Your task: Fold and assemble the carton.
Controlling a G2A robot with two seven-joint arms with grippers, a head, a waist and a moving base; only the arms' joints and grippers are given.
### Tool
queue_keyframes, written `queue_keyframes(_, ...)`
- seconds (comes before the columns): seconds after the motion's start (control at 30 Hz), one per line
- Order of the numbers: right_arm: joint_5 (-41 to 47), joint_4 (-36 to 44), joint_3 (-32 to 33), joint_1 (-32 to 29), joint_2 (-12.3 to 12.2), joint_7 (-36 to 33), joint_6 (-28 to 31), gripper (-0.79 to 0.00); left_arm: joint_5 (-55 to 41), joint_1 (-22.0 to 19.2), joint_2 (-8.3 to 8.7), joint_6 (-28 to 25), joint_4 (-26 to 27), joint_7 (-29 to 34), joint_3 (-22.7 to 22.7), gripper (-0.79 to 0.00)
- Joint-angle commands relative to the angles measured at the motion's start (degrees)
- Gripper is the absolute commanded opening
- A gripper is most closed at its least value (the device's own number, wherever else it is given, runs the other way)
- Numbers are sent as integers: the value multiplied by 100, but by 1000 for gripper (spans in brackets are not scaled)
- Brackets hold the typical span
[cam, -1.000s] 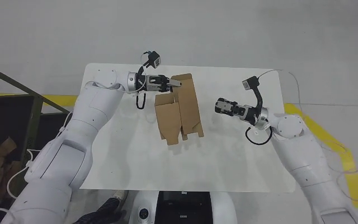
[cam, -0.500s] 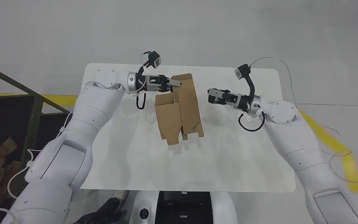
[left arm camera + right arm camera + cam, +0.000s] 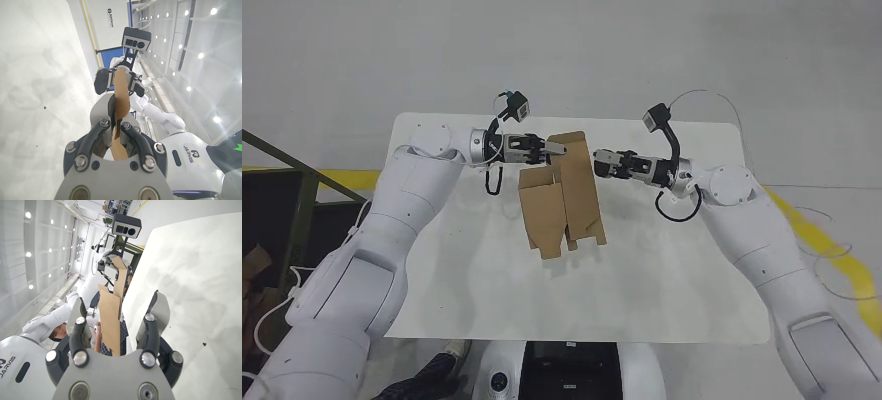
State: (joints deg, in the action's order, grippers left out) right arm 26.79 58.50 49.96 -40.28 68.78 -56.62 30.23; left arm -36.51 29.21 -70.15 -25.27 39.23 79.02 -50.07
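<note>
One flattened brown carton [image 3: 560, 200] is held up above the far middle of the one white table [image 3: 672, 290], broad face up. Its long axis runs from the table's far edge toward the near edge, slightly slanted, with flaps at both ends. Two grippers are at its far end: left gripper [image 3: 556, 148] pinched tight on the far flap, right gripper [image 3: 598, 159] spread wide, one finger either side of the carton's far right edge.

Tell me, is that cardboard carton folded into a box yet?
No, flat: the carton shows edge-on as a thin sheet, clamped in the left gripper.
</note>
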Motion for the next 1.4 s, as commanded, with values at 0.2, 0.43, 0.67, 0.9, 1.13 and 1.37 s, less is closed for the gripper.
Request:
queue_keyframes(0.2, 140, -326, -211, 178, 172, -87, 47, -409, 0, 0, 0, 0, 0, 0, 0, -785)
queue_keyframes(0.43, 286, -612, -319, 334, 306, -214, 58, -425, 0, 0, 0, 0, 0, 0, 0, -785)
queue_keyframes(0.67, 347, -919, -411, 474, 436, -271, 67, -520, 0, 0, 0, 0, 0, 0, 0, -785)
queue_keyframes(0.9, 413, -1129, -436, 560, 536, -327, 77, -545, 0, 0, 0, 0, 0, 0, 0, -785)
queue_keyframes(1.13, 445, -1271, -423, 618, 611, -376, 91, -757, 0, 0, 0, 0, 0, 0, 0, -785)
queue_keyframes(1.37, 515, -1366, -359, 632, 656, -465, 56, -785, 0, 0, 0, 0, 0, 0, 0, -422)
